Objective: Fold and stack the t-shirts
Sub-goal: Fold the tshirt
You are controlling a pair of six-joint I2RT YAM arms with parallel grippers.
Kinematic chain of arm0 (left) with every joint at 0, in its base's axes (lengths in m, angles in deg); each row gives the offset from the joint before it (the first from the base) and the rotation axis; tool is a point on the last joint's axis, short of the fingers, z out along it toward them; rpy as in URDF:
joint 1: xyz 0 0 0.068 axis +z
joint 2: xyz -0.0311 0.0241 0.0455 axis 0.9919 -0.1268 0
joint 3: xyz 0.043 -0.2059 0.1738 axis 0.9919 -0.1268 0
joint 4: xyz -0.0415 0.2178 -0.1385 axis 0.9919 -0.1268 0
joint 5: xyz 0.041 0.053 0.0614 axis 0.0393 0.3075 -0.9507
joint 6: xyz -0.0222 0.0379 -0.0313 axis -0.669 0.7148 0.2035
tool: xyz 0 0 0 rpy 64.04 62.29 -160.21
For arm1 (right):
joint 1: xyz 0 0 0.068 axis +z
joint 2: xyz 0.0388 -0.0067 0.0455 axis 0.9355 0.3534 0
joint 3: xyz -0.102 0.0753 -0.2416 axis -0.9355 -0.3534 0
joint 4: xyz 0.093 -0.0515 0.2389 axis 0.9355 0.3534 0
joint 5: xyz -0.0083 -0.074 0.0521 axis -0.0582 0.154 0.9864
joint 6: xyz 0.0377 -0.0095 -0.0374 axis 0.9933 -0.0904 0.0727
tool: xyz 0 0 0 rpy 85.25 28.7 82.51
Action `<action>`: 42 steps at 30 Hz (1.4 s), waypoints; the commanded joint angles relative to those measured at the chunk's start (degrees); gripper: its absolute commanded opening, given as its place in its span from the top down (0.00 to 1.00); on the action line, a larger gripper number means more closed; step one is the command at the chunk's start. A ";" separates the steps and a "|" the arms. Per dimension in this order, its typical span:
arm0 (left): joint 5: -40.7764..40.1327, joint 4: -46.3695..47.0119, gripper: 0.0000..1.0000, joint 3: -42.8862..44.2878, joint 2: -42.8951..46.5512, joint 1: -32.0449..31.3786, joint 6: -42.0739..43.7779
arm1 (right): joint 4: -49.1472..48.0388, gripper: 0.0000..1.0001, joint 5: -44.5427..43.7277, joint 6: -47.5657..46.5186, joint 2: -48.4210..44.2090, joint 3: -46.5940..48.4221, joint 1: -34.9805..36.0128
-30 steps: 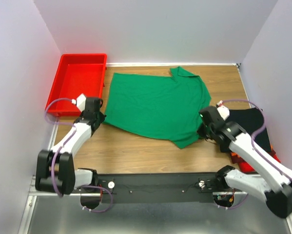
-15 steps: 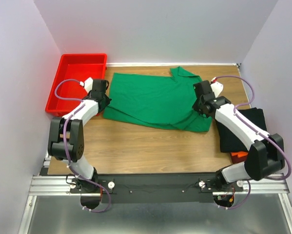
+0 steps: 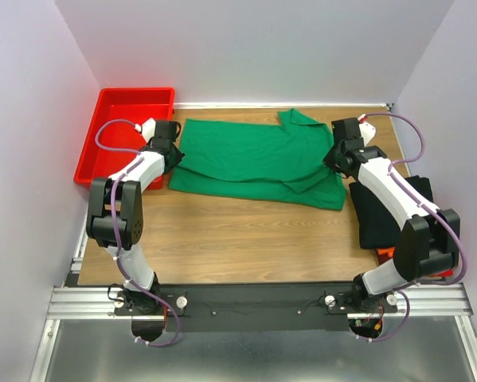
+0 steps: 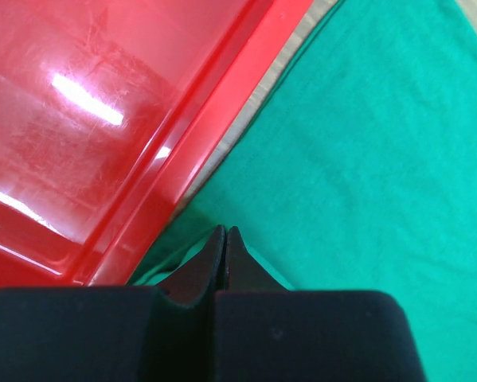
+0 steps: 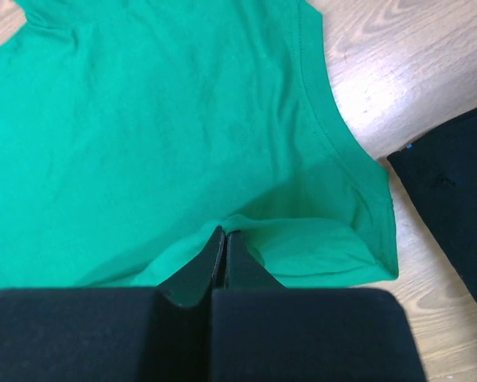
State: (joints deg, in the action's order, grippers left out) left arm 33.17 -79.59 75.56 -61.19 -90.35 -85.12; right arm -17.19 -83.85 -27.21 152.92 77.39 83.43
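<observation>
**Both claws pinch the green t-shirt's sides, with the fold part-laid along the far edge of the bench**

The green t-shirt (image 3: 254, 159) lies flat toward the bench's (image 3: 246, 231) far edge, its near hem doubled over. The left claw (image 4: 224, 235) is pressed together on a bunch of cloth at the shirt's left side. The right claw (image 5: 224, 236) is nipped shut on a raised fold at its right side. The danger now is a slip: each claw appears to hold only a thin lip of fabric, and a tug could pull it free and drop the fold crooked. The left claw sits just beside the red tray (image 3: 127, 127), so a sideways drift could bump its wall. The right arm hangs over the folded black shirt (image 3: 373, 223) by the right edge, and a low sweep might drag it. If the arms move unevenly, the hem will likely skew.
</observation>
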 commanded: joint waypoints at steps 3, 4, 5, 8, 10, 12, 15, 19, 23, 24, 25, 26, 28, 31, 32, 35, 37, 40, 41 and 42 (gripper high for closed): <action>-1.52 -1.45 1.00 1.72 -1.10 0.26 0.93 | -2.61 0.99 3.61 -0.95 0.47 -0.39 -3.75; -1.35 -1.36 1.00 1.89 -1.36 0.34 1.11 | -2.88 0.99 3.88 -1.04 0.56 -0.48 -4.37; -1.26 -1.45 1.00 2.24 -1.63 0.34 1.28 | -3.32 0.99 4.06 -1.13 0.56 -0.66 -4.55; -1.17 -1.62 1.00 3.39 -2.51 0.34 1.55 | -3.76 0.99 4.85 -1.30 1.26 -0.40 -4.99; -1.17 -1.63 1.00 4.27 -3.12 0.43 1.46 | -3.85 0.99 5.28 -1.39 2.14 0.13 -5.25; -1.35 -1.98 1.00 5.05 -4.00 0.43 1.72 | -4.20 0.99 5.64 -1.48 3.27 0.66 -5.52; -1.43 -2.15 1.00 6.02 -4.79 0.43 1.81 | -4.46 0.99 6.08 -1.74 4.42 1.45 -5.78; -1.43 -2.59 1.00 7.17 -5.76 0.61 1.99 | -4.90 0.99 6.87 -1.92 6.36 2.42 -6.22; -1.52 -3.03 1.00 8.48 -6.37 0.69 2.07 | -5.08 0.99 7.13 -2.09 7.50 3.30 -6.92; -1.61 -3.12 1.00 8.49 -6.55 0.70 1.99 | -5.16 0.99 7.22 -2.09 7.76 3.47 -7.01; -1.52 -3.12 1.00 8.75 -6.73 0.70 1.99 | -5.17 0.99 7.40 -2.09 7.85 3.65 -7.27; -1.52 -3.21 1.00 8.75 -6.73 0.70 1.99 | -5.25 0.99 7.57 -2.09 7.94 3.82 -7.36; -1.61 -3.29 1.00 9.01 -6.99 0.78 2.08 | -5.34 0.99 7.83 -2.09 8.47 4.26 -7.63; -1.61 -3.21 1.00 9.19 -7.08 0.78 2.25 | -5.60 0.99 8.36 -2.09 8.99 4.61 -8.15; -1.61 -3.21 1.00 9.28 -7.34 0.87 2.34 | -5.60 0.99 8.45 -2.18 9.17 4.70 -8.15; -1.35 -3.29 1.00 9.72 -7.95 0.87 2.51 | -5.78 0.99 8.89 -2.36 9.96 5.32 -8.33; -1.26 -3.21 1.00 9.81 -8.13 0.96 2.60 | -5.78 0.99 9.33 -2.53 10.57 5.76 -8.42; -1.17 -3.03 1.00 9.89 -8.31 0.96 2.60 | -5.96 0.99 9.33 -2.71 11.19 6.46 -8.50; -1.17 -3.03 1.00 9.89 -8.57 0.96 2.69 | -5.96 0.99 9.33 -2.71 11.63 6.64 -8.59; -1.08 -3.03 1.00 10.24 -8.83 0.96 2.69 | -5.96 0.99 9.42 -2.71 11.89 6.72 -8.59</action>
State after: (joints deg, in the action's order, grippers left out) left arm 33.17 -82.02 84.04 -68.92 -89.83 -83.17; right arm -22.18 -75.37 -29.13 163.26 81.85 75.54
